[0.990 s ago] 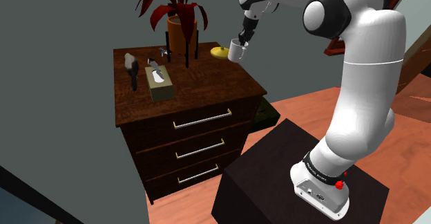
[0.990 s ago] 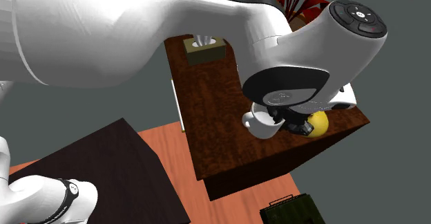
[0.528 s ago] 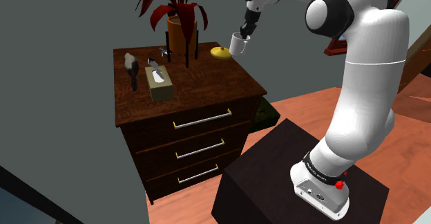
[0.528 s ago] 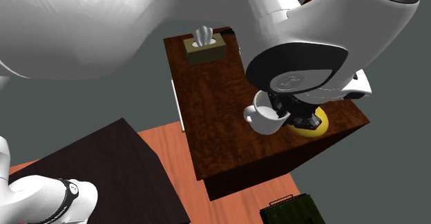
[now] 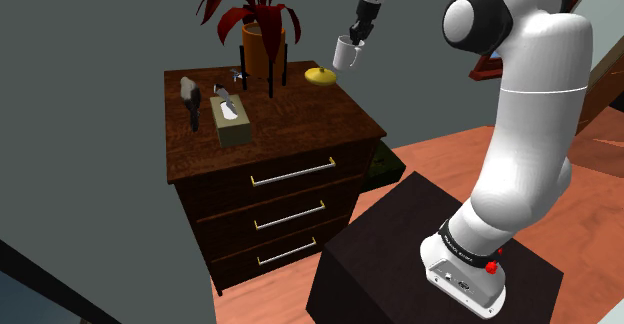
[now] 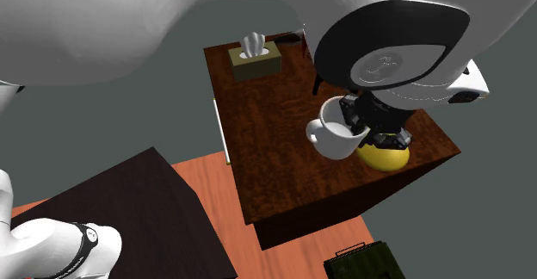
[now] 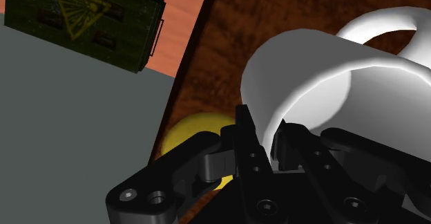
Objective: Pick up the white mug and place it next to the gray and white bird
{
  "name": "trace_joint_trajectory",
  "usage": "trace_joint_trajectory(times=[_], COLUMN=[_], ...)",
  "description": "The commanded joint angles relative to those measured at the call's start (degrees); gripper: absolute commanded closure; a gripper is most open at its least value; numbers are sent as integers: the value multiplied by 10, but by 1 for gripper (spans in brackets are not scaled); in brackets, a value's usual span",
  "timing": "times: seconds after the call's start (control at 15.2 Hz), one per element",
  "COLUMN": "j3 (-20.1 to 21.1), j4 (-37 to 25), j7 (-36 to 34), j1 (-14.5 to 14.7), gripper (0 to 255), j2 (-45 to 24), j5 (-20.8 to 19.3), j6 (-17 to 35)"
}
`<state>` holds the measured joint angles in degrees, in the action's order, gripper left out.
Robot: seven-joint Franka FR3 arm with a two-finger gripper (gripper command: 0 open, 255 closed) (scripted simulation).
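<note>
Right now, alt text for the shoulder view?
The end effector holds a white mug in the air over a dark wooden dresser, above a yellow object. A red-leaved potted plant and a tissue box stand on the dresser.
</note>
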<state>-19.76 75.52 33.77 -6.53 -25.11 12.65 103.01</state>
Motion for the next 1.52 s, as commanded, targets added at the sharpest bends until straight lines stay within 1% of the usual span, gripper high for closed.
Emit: trace_joint_trajectory(times=[0.0,0.07,0.4,0.79,1.12,1.45], j3=[0,0,10,30,51,72], j4=[-20,-27,55,119,148,157], j7=[-1,-2,-60,-136,-201,-266], j1=[-2,-3,55,115,159,200], gripper=[255,255,255,255,255,255], j2=[-2,-3,51,92,111,115], j5=[0,0,-23,-47,-62,-74], j6=[-18,-24,13,43,59,68])
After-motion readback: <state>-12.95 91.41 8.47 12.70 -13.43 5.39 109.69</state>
